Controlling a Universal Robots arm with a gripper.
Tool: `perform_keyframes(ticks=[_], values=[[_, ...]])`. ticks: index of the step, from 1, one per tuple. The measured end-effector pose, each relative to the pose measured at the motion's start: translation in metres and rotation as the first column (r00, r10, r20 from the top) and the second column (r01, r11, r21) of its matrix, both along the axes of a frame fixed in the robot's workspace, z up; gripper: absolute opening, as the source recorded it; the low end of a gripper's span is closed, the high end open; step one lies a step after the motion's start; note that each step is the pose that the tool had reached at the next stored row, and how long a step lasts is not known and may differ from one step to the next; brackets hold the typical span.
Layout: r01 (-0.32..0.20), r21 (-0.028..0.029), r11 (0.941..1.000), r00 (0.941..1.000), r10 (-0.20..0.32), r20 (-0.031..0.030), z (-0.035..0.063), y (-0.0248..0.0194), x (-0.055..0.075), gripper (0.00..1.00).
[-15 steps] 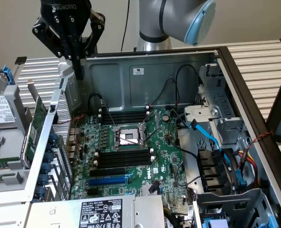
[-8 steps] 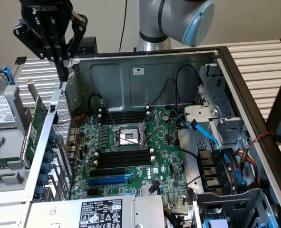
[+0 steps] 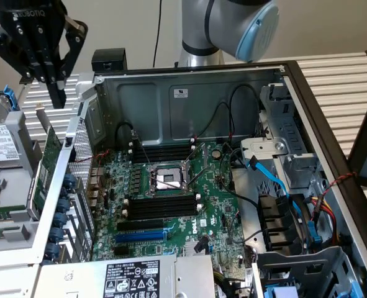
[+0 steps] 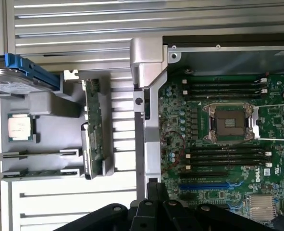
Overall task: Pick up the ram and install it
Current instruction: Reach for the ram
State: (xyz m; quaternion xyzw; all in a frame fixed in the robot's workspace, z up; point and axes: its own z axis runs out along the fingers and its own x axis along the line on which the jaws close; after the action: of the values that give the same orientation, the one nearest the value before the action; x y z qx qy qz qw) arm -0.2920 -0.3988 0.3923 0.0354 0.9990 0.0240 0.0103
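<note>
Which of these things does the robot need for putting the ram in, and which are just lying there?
For the job: the ram in the grey tray; the black slots on the motherboard; the end effector, shut, holding nothing.
Just lying about: the processor chip; the hard drive; the upright green card.

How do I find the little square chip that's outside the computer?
Find the gray tray beside the open computer case. The chip lies flat there, next to the blue-railed hard drive. It is the only small silver-topped square; the green card nearby is long and stands on edge.
</note>
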Motion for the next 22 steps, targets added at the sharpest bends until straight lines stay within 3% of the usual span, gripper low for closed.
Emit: perform_keyframes(ticks=[14, 22], values=[[0.000, -0.0001, 1.0000, 1.0000, 0.000, -0.0001, -0.0020, 0.0000, -0.063, 0.11], [0.000, 0.0000, 1.0000, 1.0000, 0.000, 0.0001, -0.0058, -0.0001, -0.092, 0.11]])
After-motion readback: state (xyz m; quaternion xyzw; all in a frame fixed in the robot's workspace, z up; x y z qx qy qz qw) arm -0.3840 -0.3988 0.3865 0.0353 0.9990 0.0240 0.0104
